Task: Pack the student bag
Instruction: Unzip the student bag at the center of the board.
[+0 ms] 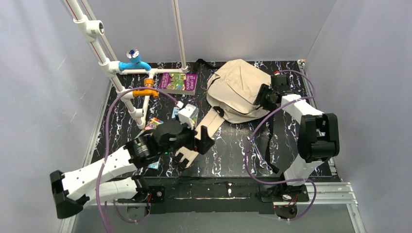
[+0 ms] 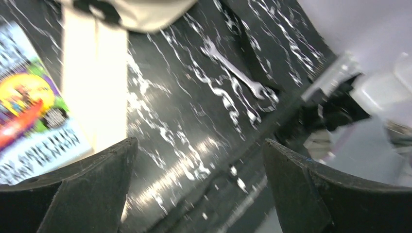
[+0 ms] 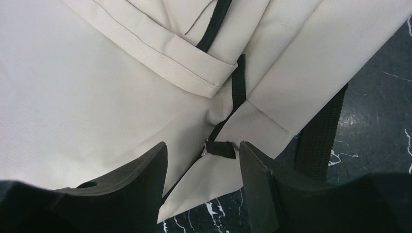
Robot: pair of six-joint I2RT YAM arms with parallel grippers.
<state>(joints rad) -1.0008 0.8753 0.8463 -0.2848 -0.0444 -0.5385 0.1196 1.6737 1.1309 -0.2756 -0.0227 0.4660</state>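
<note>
Jaws of the right claw (image 3: 203, 148) stand half spread, one either side of a small black tab (image 3: 221, 149), with nothing pinched as far as the wrist view shows. The tab lies crosswise in the gap, just beside the right-hand finger. The thin black webbing it hangs from runs straight away from the claw, along a seam of the bag (image 1: 233, 82). My reading is that closing on that tab is the step in hand, and it needs the fingers to meet across the webbing rather than bunch up the cloth.

The bag is soft tan canvas, slumped and folded, with stitched hems and a flap lying over the seam. A wider ribbed black strap (image 3: 320, 136) hangs off its edge onto the table (image 1: 228, 160), which is glossy black with white veining. The bag sits at the far middle of the table. Its long axis runs from far right to near left, and its flat tan shoulder straps (image 1: 206, 128) trail toward the left arm.

The left claw (image 2: 199, 143) is spread wide and holds nothing, above the strap ends, well apart from the tab. A glossy picture book (image 2: 29, 111) and a steel wrench (image 2: 233, 70) lie nearby.
</note>
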